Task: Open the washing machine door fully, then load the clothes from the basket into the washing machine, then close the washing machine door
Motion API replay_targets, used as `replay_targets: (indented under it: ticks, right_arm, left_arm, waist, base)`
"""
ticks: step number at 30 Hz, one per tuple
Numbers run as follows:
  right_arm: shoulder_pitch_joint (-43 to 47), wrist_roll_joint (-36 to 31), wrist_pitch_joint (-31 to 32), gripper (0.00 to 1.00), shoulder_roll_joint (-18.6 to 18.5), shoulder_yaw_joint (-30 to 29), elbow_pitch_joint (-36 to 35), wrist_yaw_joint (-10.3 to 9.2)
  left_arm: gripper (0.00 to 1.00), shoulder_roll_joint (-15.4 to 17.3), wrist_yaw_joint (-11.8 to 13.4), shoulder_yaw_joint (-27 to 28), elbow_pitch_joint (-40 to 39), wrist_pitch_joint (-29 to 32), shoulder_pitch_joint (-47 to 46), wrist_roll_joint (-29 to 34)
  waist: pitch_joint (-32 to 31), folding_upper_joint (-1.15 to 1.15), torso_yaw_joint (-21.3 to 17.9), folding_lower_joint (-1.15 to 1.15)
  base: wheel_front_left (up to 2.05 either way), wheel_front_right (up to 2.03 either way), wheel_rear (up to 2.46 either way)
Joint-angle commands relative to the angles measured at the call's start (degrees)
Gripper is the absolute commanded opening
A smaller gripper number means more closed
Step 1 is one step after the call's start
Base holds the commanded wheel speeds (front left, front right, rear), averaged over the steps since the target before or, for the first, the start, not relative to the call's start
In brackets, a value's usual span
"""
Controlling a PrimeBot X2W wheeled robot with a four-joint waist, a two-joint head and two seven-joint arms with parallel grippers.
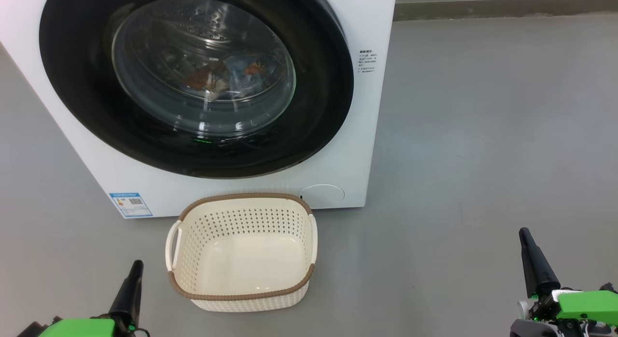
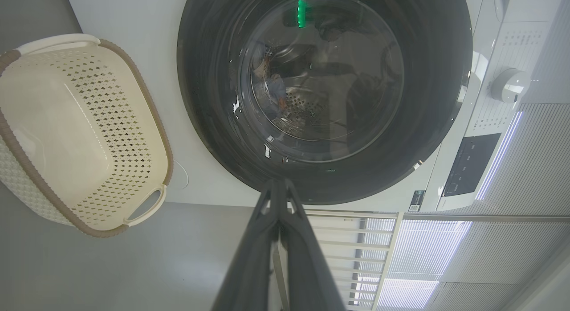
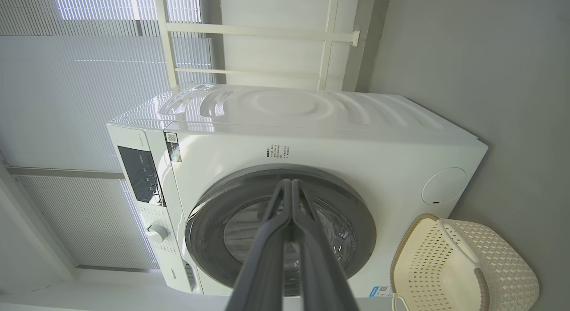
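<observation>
Left claw (image 1: 137, 264) and right claw (image 1: 524, 232) were clenched, holding nothing. Door (image 1: 77, 86) sat shut ahead of both, clothes (image 1: 227, 76) behind its glass, empty basket (image 1: 241, 198) between them. Door looked rigid, glossy-slick; rim edge seemed the grab point.

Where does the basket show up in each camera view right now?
Head view: the basket lower centre, on the floor.
Left wrist view: the basket at the left edge.
Right wrist view: the basket in the bottom right corner.
Shared landmark: the round washing machine door, close by the basket in all three.
</observation>
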Motion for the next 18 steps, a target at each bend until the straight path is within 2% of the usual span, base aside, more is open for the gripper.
replay_targets:
  ticks: [1, 18]
  right_arm:
    - [-2.38, 0.62, 0.5, 0.0, -0.37, 0.96, -1.78, 0.08]
    - [-2.38, 0.62, 0.5, 0.0, -0.37, 0.96, -1.78, 0.08]
  left_arm:
    - [0.0, 0.63, 0.0, 1.96, -1.0, 0.47, -2.72, -0.39]
    - [0.0, 0.59, -0.01, 2.01, -0.99, 0.51, -2.73, -0.34]
  waist:
    - [0.0, 0.0, 0.0, 0.0]
    - [0.0, 0.0, 0.0, 0.0]
  base:
    - [0.0, 0.0, 0.0]
    - [0.0, 0.0, 0.0]
